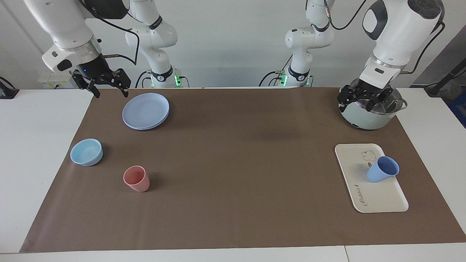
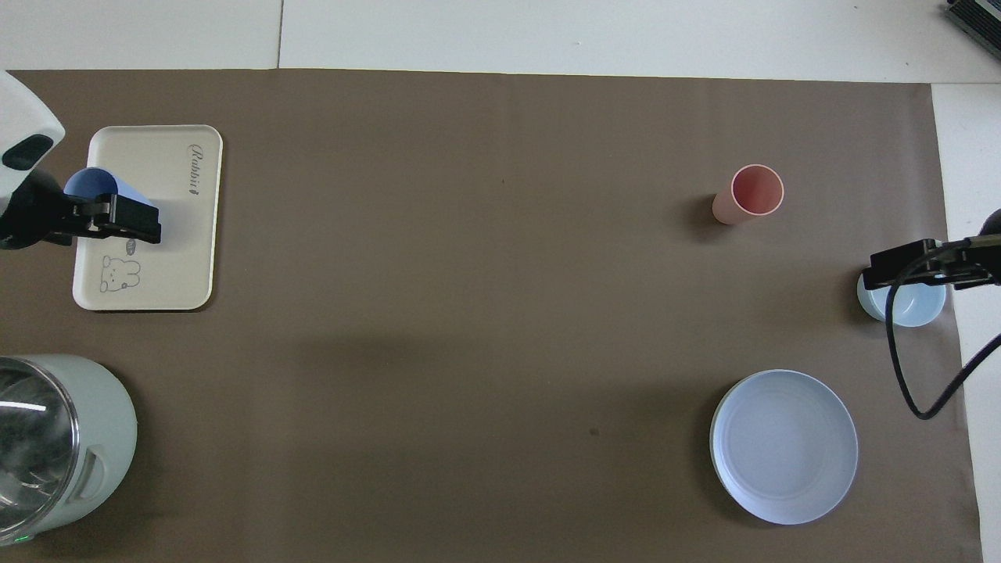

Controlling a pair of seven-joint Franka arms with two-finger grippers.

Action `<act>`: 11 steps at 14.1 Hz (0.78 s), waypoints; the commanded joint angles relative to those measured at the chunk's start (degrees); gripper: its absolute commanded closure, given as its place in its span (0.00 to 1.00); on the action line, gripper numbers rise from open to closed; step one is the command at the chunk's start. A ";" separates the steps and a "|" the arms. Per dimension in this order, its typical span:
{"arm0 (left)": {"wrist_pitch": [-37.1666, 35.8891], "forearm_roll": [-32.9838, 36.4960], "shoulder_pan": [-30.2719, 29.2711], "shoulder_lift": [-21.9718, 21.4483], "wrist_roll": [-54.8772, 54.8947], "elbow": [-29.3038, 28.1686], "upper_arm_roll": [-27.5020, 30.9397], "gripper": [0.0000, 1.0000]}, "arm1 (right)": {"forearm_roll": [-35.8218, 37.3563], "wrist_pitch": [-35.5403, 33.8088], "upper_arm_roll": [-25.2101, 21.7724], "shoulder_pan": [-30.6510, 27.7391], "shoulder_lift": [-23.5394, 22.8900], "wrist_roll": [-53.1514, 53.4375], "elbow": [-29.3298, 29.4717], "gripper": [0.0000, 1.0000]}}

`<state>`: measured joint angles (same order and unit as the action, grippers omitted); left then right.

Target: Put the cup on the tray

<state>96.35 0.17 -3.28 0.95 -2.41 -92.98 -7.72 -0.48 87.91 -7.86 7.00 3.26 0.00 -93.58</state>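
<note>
Periwinkle cup (image 1: pixel 382 169) upright on cream tray (image 1: pixel 382 198), just beside its bear drawing, toward the left arm's end of the tabletop (image 1: pixel 233 182). Left claw (image 1: pixel 364 98) raised over the tray, released and grasping nothing. Right claw (image 1: pixel 107 85) waiting aloft beside blue plates (image 1: pixel 145 111), likewise released.

Light: bright, even, from above
Shadows: soft, short beside pink cup (image 1: pixel 136 178) and plates (image 1: pixel 146 111)
Glare: pot (image 2: pixel 31 450) lid glints
Focus: sharp, both views
</note>
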 commanded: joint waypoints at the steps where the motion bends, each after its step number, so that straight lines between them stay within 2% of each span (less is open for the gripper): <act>1: 1.47 -0.26 -0.51 -0.95 0.48 -1.24 -0.37 0.00 | 1.10 -1.24 0.12 0.12 0.69 0.88 0.15 0.00; 8: 2.53 -0.44 1.34 -0.77 -0.13 -0.63 -0.63 0.00 | 1.18 -1.07 0.12 -0.05 0.78 0.61 0.06 0.00; 11: 2.09 -0.44 6.86 -0.86 -0.13 -0.10 4.35 0.00 | 1.10 -0.89 0.12 -0.05 0.87 0.44 0.06 0.00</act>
<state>98.11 0.17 -0.73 0.92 -2.39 -92.96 -7.47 -0.48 87.72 -7.99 7.08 3.32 0.00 -93.45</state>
